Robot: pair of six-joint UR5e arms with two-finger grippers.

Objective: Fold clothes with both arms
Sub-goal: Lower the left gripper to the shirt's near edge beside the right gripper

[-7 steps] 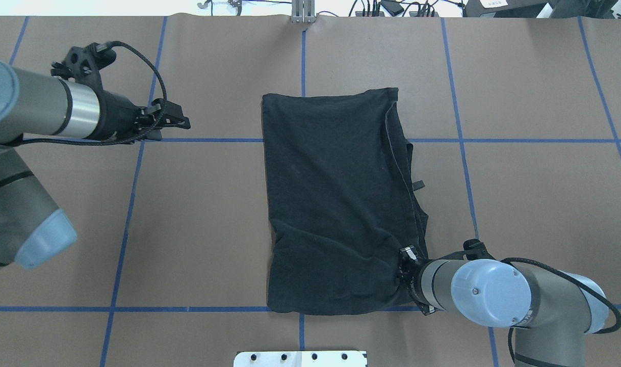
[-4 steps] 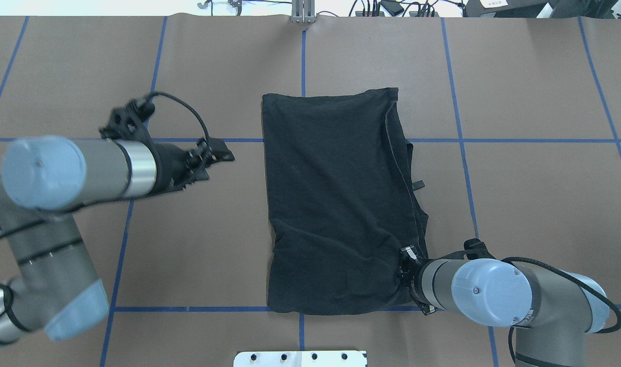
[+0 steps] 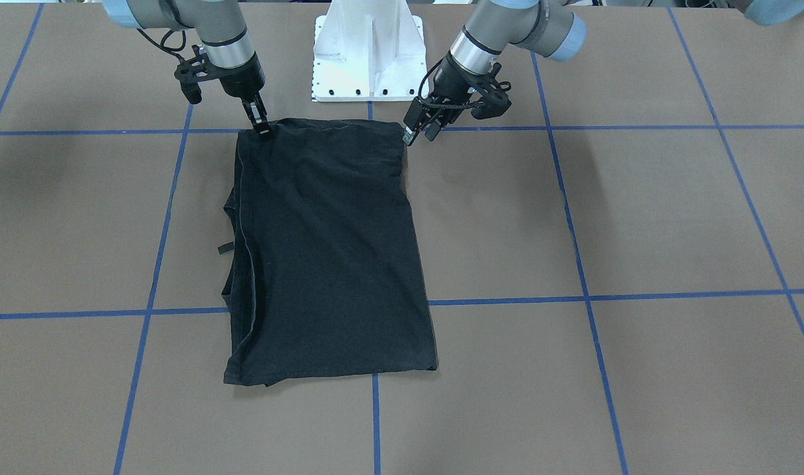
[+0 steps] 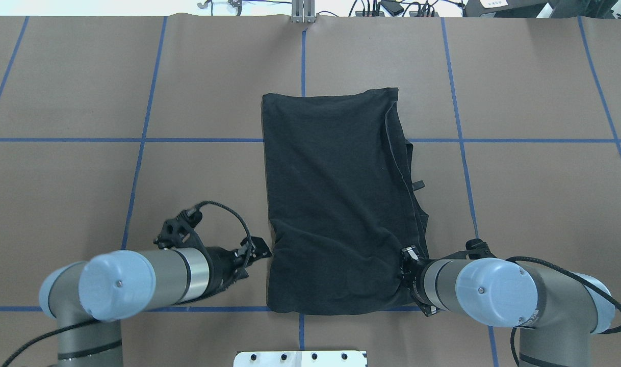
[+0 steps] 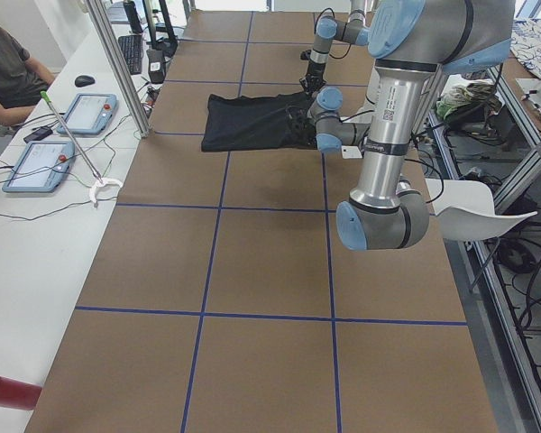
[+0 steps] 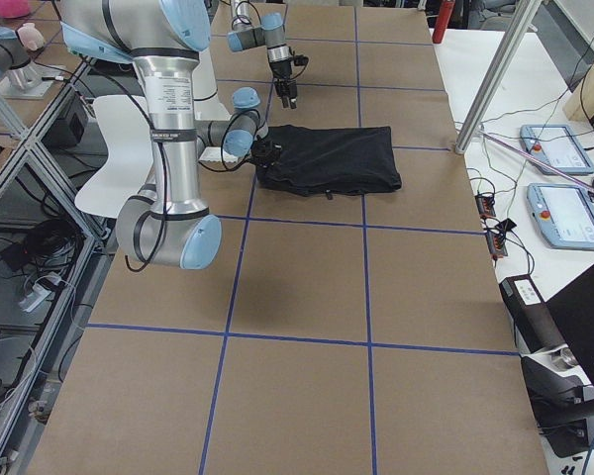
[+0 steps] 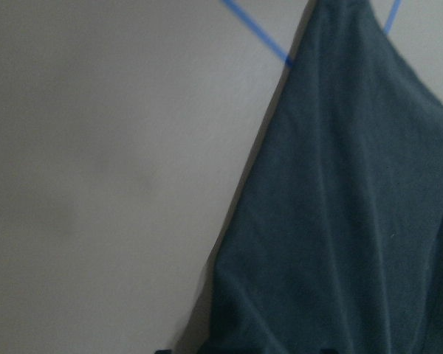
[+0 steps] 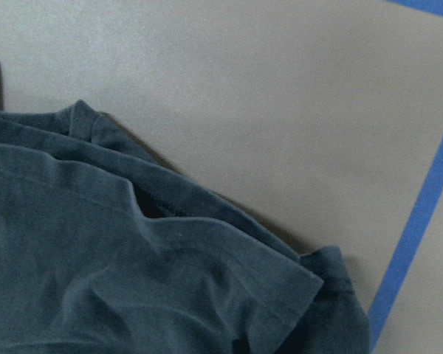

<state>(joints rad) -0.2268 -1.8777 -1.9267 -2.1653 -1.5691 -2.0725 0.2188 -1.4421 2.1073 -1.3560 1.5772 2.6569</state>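
Lying flat near the middle of the brown table [image 4: 519, 204], the black shirt [image 4: 336, 204] is seen folded into a long rectangle that crosses the blue tape lines [image 4: 137, 178]. Its layered edges are stacked along the robot's right side, where a small tab [image 4: 418, 184] is seen poking out onto the table. The corner nearest the robot on that side is pinched by the right gripper [image 3: 262, 128], whose fingers are pressed close together on the cloth. Creases are drawn through the fabric toward that grip. The left gripper [image 3: 420, 134] is held low just beside the other near corner, with its fingers spread apart and nothing caught between them. Whether the cloth is touched by it cannot be told. In the left wrist view the shirt's straight edge is shown running beside bare table, and in the right wrist view the bunched hems are shown close up. The white stand [image 3: 369, 53] is placed just behind the shirt's near edge.
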